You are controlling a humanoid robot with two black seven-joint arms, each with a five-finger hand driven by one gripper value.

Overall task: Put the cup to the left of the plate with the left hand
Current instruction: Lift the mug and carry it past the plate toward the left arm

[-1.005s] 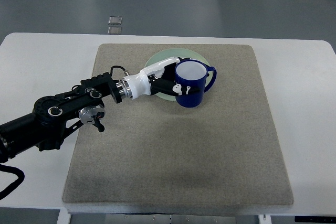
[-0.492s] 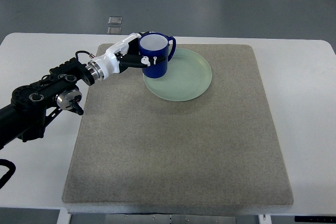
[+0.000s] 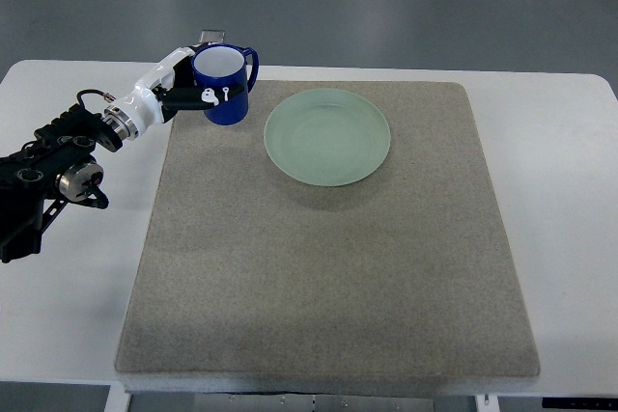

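Blue cup (image 3: 224,84) sits gripped in the left hand (image 3: 183,94), at the plate's (image 3: 327,136) ten o'clock. Lowering and letting go remain.

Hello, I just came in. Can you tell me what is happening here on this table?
A humanoid robot is working with its left hand, whose arm comes in from the left edge. The hand grips a blue cup, upright, with its handle pointing away from the hand. The cup is at the mat's far left corner, left of the pale green plate and apart from it. The plate is empty. The right arm is out of view.
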